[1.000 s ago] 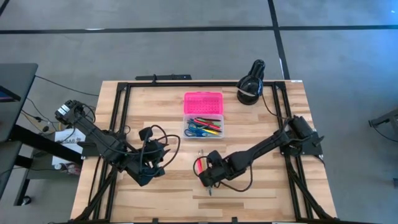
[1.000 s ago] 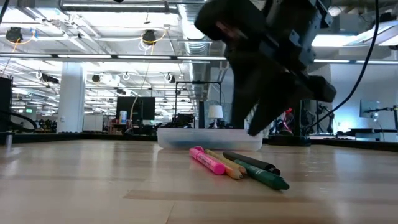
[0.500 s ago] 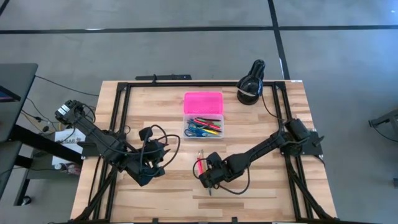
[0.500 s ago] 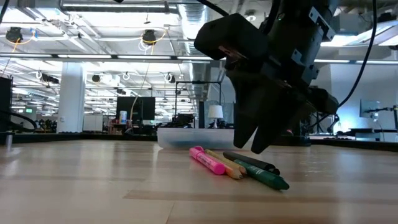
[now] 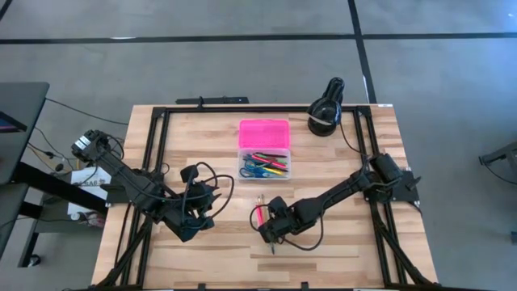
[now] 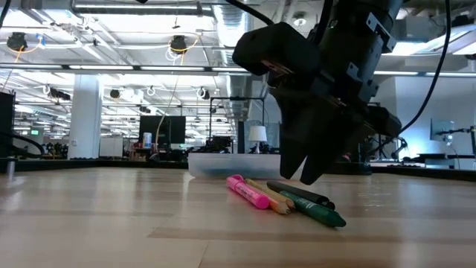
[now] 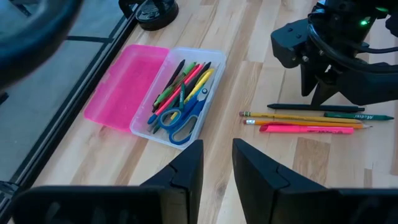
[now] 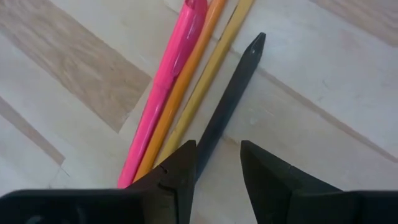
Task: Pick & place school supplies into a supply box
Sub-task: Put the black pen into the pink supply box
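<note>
On the left of the desk [image 5: 202, 267] the left tool [image 7: 216, 163] is parked above the wood with its fingers narrowly parted and nothing between them. Toward the middle, at the far side, the supply box [image 5: 265, 160] lies open, its pink lid [image 5: 264, 133] folded back and its clear base already loaded with pens and the blue-handled scissors [image 7: 180, 121]. In front of it, a pink highlighter [image 6: 248, 192], two yellow pencils [image 7: 298, 118], a black pen [image 8: 224, 115] and a green marker [image 6: 321, 213] lie side by side, flat on the wood. The right tool [image 8: 217, 163] is held just above this row, fingers spread and empty, astride the black pen. These sticks are judged light, stiff and prone to rolling, so a grip across the mid-length of one barrel is advised. Compared with a second ago, the right tool has been brought lower and closer over the row, while the left arm and the supplies are unchanged.
</note>
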